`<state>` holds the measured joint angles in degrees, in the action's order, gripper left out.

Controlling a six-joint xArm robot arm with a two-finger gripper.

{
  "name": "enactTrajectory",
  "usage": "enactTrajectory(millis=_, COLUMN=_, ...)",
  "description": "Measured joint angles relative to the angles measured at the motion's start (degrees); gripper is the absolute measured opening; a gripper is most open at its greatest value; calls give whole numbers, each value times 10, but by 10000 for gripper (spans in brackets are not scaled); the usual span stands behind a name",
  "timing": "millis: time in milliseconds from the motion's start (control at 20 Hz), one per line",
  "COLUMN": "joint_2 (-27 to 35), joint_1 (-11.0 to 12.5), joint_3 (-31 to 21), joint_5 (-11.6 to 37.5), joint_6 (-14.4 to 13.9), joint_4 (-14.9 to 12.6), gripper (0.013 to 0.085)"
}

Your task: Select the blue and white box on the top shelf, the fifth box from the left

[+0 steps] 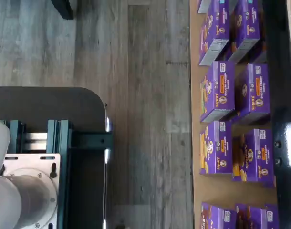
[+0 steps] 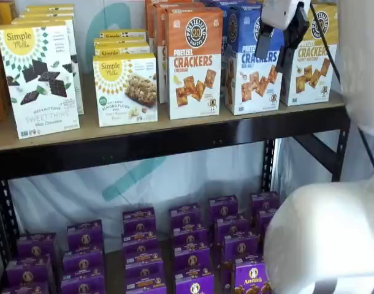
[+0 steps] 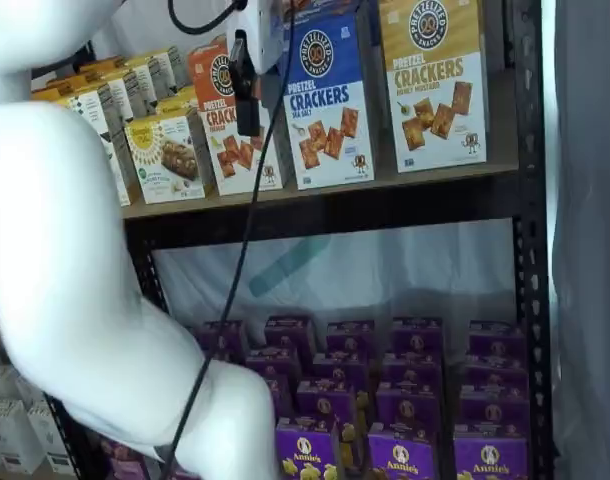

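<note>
I am holding the white-bodied, black-fingered gripper [image 2: 278, 44], fingers spread wide and empty, just before the tall blue-topped, white-bottomed cardboard pretzel-cracker box [image 2: 253, 61] on the tan top shelf [image 2: 113, 131], centring before advancing.

arm [image 3: 75, 300]: smooth rounded white shell; gripper [image 2: 277, 41]: white body, two black fingers; cable [image 3: 235, 260]: thin, black
</note>
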<state>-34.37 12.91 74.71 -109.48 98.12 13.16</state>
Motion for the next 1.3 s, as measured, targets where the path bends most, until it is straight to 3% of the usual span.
enactTrajectory(millis=150, joint_2=22, joint_1=-21, joint_3=22, joint_5=-35, joint_6=-7, joint_4=-39, gripper=850)
enactTrajectory(millis=400, joint_2=24, joint_1=-10, joint_3=22, joint_5=-34, joint_6=-3, joint_4=-20, gripper=850)
enactTrajectory(millis=900, joint_2=11, joint_1=33, joint_3=17, joint_5=-7, joint_6=-6, joint_4=92, gripper=850)
enactTrajectory(millis=1300, joint_2=-15, joint_1=80, joint_3=-8, joint_5=59, joint_6=-3, joint_4=190, gripper=850)
